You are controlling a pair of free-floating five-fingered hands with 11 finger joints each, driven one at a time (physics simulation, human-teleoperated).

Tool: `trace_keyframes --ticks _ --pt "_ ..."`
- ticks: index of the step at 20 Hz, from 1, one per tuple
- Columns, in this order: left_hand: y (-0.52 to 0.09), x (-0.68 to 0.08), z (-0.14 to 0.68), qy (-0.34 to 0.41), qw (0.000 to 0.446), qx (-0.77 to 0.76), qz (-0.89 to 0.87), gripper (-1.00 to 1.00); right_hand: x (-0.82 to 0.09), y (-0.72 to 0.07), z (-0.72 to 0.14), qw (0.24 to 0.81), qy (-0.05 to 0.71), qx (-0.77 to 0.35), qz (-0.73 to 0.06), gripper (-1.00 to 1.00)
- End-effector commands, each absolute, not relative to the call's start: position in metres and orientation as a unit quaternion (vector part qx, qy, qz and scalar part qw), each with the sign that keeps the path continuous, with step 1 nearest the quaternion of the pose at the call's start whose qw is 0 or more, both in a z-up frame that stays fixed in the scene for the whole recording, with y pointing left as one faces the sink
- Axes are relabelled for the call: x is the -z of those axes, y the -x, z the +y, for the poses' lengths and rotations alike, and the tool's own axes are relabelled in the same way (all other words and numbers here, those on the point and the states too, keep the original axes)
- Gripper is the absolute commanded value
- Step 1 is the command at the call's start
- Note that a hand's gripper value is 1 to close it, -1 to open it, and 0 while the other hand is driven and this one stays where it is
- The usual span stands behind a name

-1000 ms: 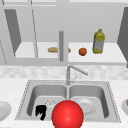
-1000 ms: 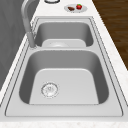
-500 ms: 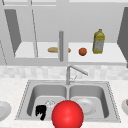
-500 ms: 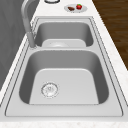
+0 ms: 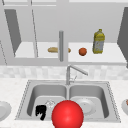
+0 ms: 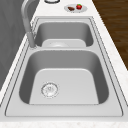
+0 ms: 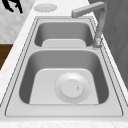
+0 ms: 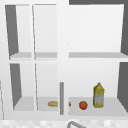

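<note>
Though bottle [image 5: 98, 42] bears label, writing unreadable; left hand [image 5: 40, 111] over sink [image 5: 25, 95].

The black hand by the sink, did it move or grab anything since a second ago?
Nothing visibly changed. The left hand is where it was, in front of the sink's left basin in the front view, holding nothing that can be seen. The red ball, the plate in the right basin, the faucet and the bottle, orange and bread on the shelf all stayed put.
</note>
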State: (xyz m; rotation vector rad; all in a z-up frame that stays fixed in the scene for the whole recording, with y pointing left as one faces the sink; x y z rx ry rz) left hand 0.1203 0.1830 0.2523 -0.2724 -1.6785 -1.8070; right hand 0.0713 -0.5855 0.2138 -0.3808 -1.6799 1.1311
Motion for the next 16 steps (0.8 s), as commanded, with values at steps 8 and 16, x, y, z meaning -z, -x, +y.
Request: trace_keyframes --ticks 8,16 --pt "-0.120 -0.252 0.183 0.104 0.324 0.689 -0.640 0.00 -0.215 -0.081 -0.577 0.507 0.177 -0.505 -0.676 -1.00" --pt "-0.120 -0.252 0.183 0.104 0.324 0.689 -0.640 0.00 -0.219 -0.092 -0.587 0.459 0.209 -0.537 -0.677 -1.00"
